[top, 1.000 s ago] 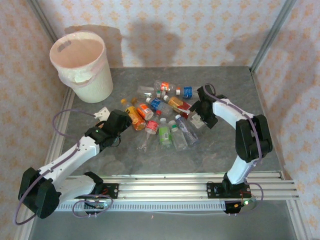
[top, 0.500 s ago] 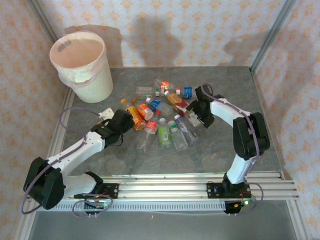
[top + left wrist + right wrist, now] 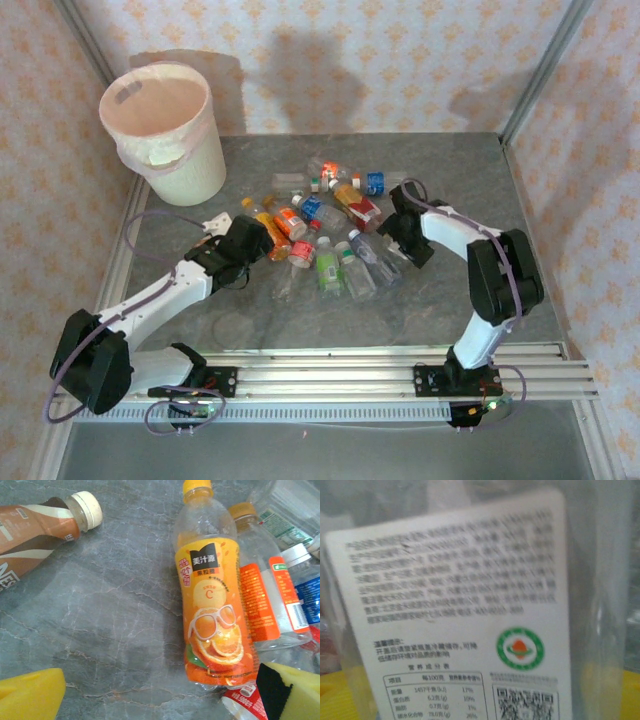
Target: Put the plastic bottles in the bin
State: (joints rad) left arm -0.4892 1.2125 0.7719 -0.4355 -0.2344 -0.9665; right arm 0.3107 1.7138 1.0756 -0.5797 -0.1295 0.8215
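L pincer (image 3: 262, 238) jaws apart, low over orange bottle (image 3: 212, 610) at left side of the bottles (image 3: 330, 225) heaped mid-table (image 3: 440, 160). It lies flat, long axis far-left to near-right, cap twd bin (image 3: 190, 170) at far-left corner. To grab well: centre pincer so pads (image 3: 30, 695) straddle label across the axis, clear of neighbour (image 3: 265, 595) touching it, then close. R pincer (image 3: 392, 228) also apart, tight over 1 clear bottle (image 3: 470, 600).

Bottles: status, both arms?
Left gripper open, orange juice bottle below pads. Right gripper open, close over white-label clear bottle. Neighbour bottle touching its side. Bin: no bottles visible.
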